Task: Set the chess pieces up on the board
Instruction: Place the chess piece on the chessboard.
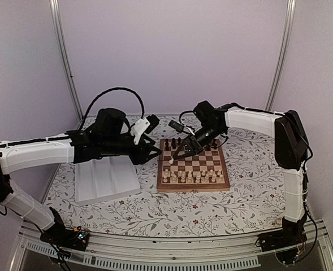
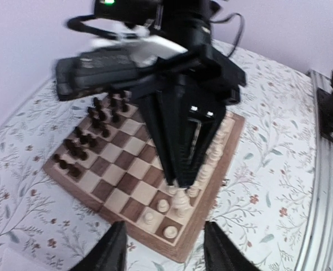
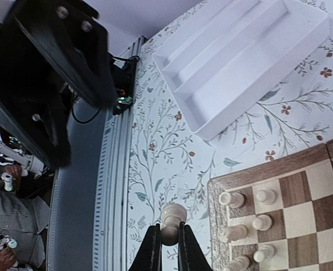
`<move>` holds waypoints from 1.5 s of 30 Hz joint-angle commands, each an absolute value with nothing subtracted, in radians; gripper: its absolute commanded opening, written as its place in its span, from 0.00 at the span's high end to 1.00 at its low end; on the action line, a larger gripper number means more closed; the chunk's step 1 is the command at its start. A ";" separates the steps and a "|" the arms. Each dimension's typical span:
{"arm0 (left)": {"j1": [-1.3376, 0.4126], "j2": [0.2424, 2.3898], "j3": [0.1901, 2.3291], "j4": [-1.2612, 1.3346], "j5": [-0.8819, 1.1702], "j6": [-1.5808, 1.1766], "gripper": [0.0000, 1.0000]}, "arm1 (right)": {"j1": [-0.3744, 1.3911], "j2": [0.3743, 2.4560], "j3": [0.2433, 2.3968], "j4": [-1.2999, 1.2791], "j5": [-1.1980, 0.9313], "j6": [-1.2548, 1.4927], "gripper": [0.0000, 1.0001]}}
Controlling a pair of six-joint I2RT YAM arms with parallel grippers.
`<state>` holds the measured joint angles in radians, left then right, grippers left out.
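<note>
I can't read any text, label, brand, number or sign on anything in my three camera views.

Tray point(image 1: 107, 180) left of board point(image 1: 193, 166)

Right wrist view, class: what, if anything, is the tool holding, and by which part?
The right tool grips a pale chess piece by its round head. The left tool holds nothing.
</note>
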<state>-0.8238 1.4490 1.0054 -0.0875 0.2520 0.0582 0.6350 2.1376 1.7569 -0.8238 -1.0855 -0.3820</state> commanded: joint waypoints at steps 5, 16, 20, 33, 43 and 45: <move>-0.786 1.304 1.020 -0.002 -0.526 0.205 0.11 | 0.571 1.966 1.668 -0.822 -0.665 -0.497 0.95; -0.673 1.261 0.852 0.187 -0.384 0.158 0.14 | 0.552 1.912 1.550 -0.808 -0.432 -0.570 0.95; -0.673 1.289 0.867 0.164 -0.387 0.159 0.15 | 0.562 1.948 1.552 -0.821 -0.425 -0.587 0.94; -0.673 1.311 0.850 0.183 -0.417 0.176 0.15 | 0.623 2.011 1.540 -0.854 -0.405 -0.604 0.94; -0.673 1.319 0.849 0.179 -0.427 0.184 0.15 | 0.646 2.023 1.540 -0.876 -0.379 -0.612 0.93; -0.673 1.322 0.851 0.179 -0.428 0.185 0.15 | 0.647 2.025 1.536 -0.877 -0.377 -0.613 0.93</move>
<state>-0.6720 1.3136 0.8482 0.1600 -0.4129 0.1730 0.6388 2.0048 1.5486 -0.8566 -0.3931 -0.6014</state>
